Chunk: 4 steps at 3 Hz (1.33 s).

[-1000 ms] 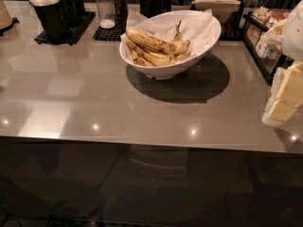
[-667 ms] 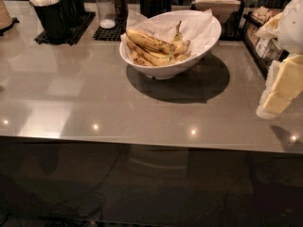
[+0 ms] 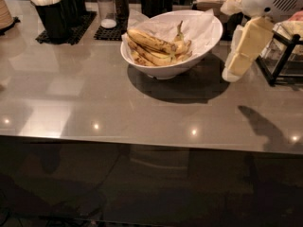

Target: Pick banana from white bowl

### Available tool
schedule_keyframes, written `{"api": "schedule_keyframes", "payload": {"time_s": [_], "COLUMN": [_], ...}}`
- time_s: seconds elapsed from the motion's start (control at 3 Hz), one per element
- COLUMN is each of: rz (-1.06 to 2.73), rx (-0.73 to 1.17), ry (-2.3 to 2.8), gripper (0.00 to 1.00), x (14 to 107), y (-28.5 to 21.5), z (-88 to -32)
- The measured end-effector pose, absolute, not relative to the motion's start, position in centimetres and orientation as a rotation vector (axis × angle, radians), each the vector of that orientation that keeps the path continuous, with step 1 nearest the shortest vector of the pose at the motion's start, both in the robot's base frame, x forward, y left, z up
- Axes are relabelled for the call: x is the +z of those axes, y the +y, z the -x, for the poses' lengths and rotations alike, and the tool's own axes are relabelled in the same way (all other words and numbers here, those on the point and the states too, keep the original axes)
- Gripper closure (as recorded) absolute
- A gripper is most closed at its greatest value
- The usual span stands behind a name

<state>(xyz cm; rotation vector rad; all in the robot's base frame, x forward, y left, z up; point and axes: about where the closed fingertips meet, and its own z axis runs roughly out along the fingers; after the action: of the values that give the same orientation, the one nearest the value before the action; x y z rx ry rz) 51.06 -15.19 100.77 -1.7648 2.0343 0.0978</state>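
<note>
Risk sits mostly in the pile: the bananas lie stacked and seem joined at 1 stem, so lifting 1 may drag the rest, snag the paper lining or tip the slanted white bowl. They are yellow, heavily brown-speckled and probably soft, lying left of centre in the bowl on the grey counter. The gripper hangs just right of the bowl, outside it; it is open.
</note>
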Motion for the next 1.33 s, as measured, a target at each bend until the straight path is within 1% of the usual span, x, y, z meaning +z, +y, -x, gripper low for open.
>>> {"api": "schedule_keyframes", "payload": {"time_s": [0.33,0.67,1.0,1.33], "rz": [1.825,1.811,1.785,1.812], "rx": [0.146,0.135,0.195,0.279], "ry": [1.938,1.919,1.912,1.888], "gripper": [0.00,0.00,0.00,0.00], "x": [102.1,102.6,101.9,100.6], "y": [-11.7,-11.3,-10.7,-8.3], "z": [-53.9,-54.3,-55.8,-58.6]}}
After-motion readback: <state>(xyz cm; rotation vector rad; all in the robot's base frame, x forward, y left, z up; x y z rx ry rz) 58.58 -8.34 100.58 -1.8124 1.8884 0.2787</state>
